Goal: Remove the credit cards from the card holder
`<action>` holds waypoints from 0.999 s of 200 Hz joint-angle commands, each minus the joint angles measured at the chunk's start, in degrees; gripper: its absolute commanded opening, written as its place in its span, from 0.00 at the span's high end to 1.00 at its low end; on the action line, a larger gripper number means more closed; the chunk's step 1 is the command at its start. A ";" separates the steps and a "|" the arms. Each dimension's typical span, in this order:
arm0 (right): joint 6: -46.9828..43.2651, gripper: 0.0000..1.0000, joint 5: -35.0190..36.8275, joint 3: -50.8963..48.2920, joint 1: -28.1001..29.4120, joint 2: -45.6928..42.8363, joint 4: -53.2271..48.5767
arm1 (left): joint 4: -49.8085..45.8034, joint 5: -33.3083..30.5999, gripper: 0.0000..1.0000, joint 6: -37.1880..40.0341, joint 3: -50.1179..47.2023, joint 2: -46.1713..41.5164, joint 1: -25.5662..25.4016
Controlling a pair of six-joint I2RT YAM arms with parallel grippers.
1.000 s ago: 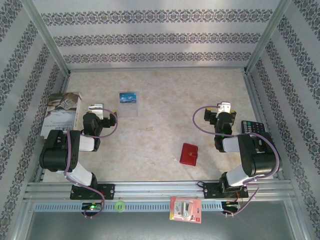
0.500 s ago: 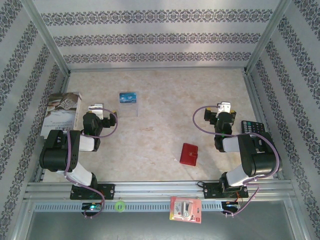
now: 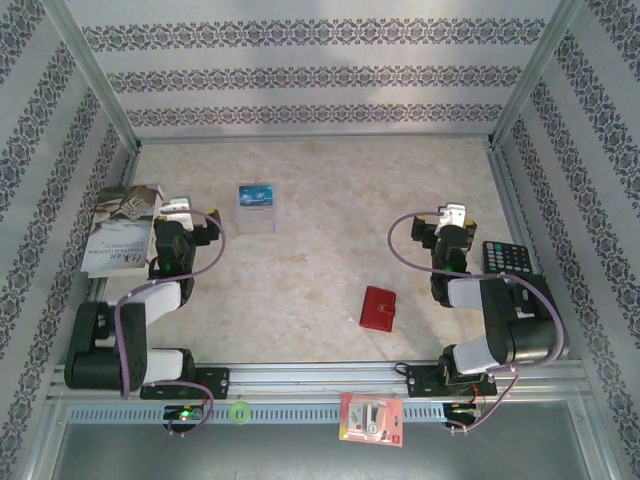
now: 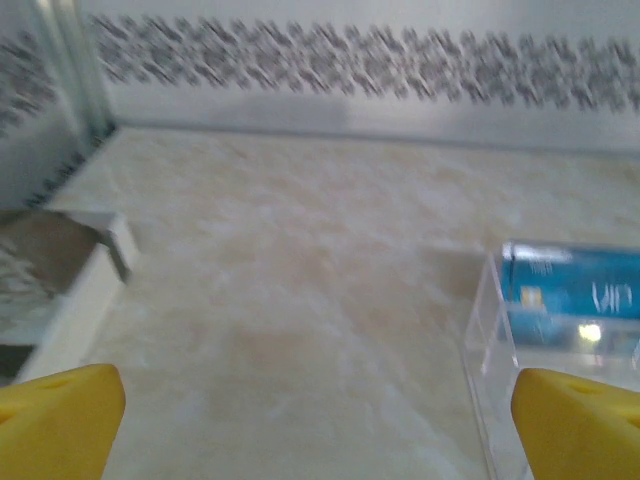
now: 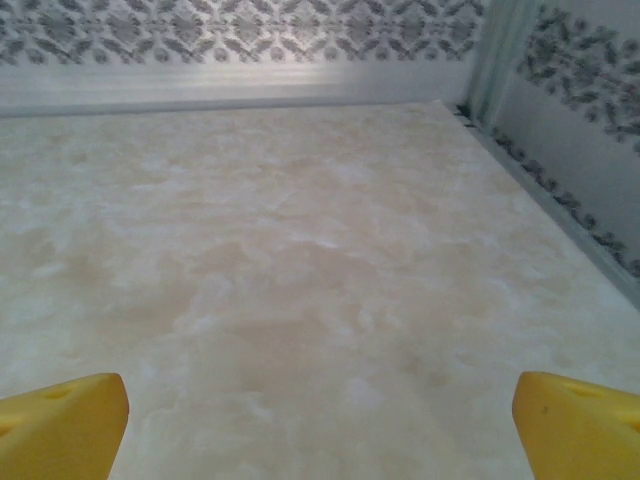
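Both arms folded low, left hand (image 3: 176, 207) and right hand (image 3: 455, 214) spread wide, empty, apart from the card holder (image 3: 379, 308)

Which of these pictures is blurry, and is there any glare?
Left wrist view: smeared throughout, wall pattern streaked, the blue card in the clear stand soft, with a bright glint. Right wrist view: fairly sharp. Top view: even light, only faint shadows.

Left of the calculator (image 3: 505, 257), the card holder (image 3: 379, 308)
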 commanded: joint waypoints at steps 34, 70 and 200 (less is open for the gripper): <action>24.49 0.02 20.84 17.18 0.50 -5.76 -36.08 | -12.89 -15.21 0.01 -37.77 1.22 -11.31 0.64; 42.95 0.02 -4.00 12.29 -5.80 -9.22 -35.38 | -4.92 1.25 0.01 -49.62 -2.82 -10.17 6.70; 31.90 0.02 -36.44 21.41 9.00 4.73 -36.01 | -14.12 31.25 0.34 -37.23 17.75 16.45 1.75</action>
